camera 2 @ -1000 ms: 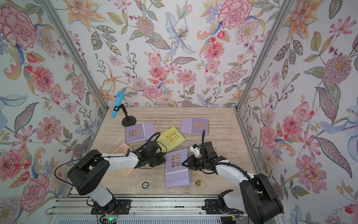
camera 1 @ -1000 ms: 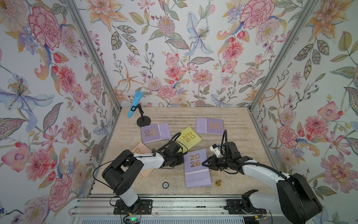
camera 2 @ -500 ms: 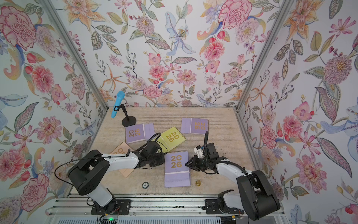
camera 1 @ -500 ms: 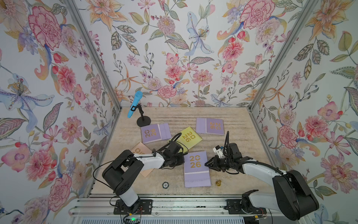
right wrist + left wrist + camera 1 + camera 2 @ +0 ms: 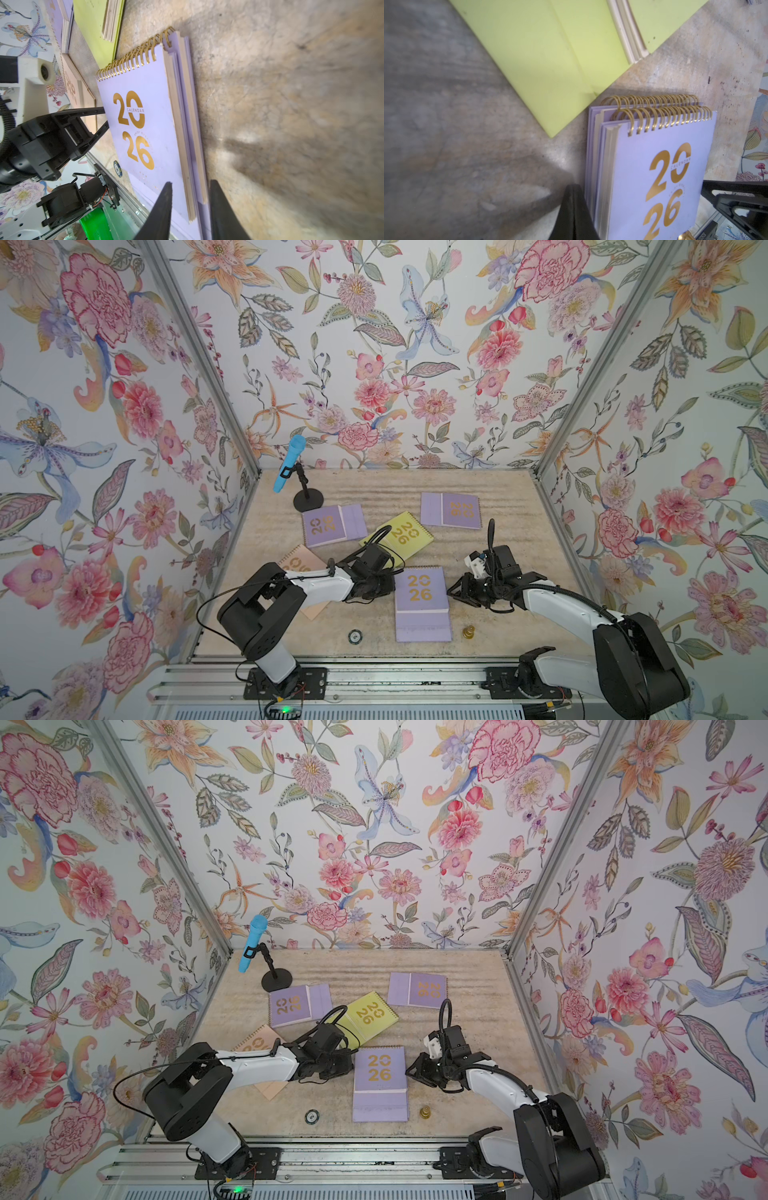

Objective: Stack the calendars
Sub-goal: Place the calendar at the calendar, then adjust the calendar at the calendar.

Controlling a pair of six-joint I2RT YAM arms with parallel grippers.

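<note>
Calendars [image 5: 422, 593] number six: four lilac, one yellow-green, one peach. Each is flat and bound with gold rings, and every cover in view bears gold "2026" digits. Two lilac ones lie as a pile [image 5: 379, 1073] at the front middle of the table [image 5: 374, 489], rings toward the back wall. The left wrist view shows both sets of rings, one over the other (the lower calendar juts out a little past the upper). The yellow calendar [image 5: 397, 537] lies askew just behind the pile, apart from it. Farther back lie the left lilac [image 5: 328, 526], near the one blue mic [image 5: 289, 462] on its stand, and the right lilac [image 5: 451, 510]. The peach calendar [image 5: 297, 562] sits at the left, partly under the left arm.

The left gripper [image 5: 106, 117] has its jaws together, tip against the pile's left edge. The right gripper [image 5: 191, 181] is at the pile's right edge, jaws a narrow gap apart; whether they touch it I cannot tell. One chip [image 5: 354, 636] and one brass piece [image 5: 468, 631] lie at the front.
</note>
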